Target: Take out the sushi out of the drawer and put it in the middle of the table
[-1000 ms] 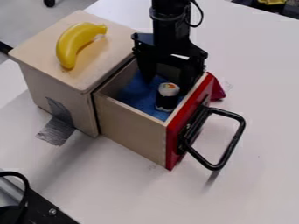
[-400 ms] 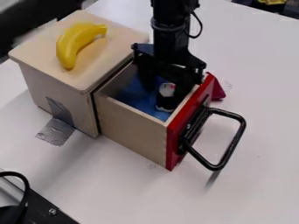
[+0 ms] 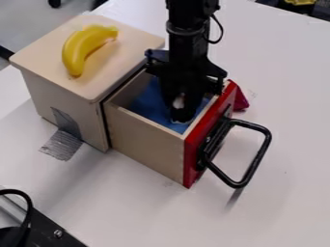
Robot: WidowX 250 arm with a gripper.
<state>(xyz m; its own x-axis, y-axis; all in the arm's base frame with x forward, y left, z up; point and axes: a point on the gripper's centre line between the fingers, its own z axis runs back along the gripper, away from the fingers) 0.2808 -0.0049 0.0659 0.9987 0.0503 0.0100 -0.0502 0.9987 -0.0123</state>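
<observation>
Inside the open drawer, near the middle of the camera view, we see the black two-finger gripper pointing down, its fingers drawn in close and clamped on the sushi. A bit of the sushi's white top shows between the dark fingers, and its dark wrap is hard to tell apart from them. The sushi is still within the drawer's walls, low down toward the red front; we cannot tell whether it touches the bottom. The drawer is pale wood with a blue lining, and a black loop handle sticks out from its front. Behind the drawer, to the left of the view, stands the pale wooden cabinet it slides out of. On the cabinet's flat top lies a yellow toy banana, curved, with one end toward the near edge. A strip of grey tape runs from the cabinet's side down onto the white table. Just beyond the red front, we notice a dark pink object on the table. At the lower left corner we see a black metal part with a dark cable curving over it. Grey floor shows at the upper left, and something yellow at the top right edge.
</observation>
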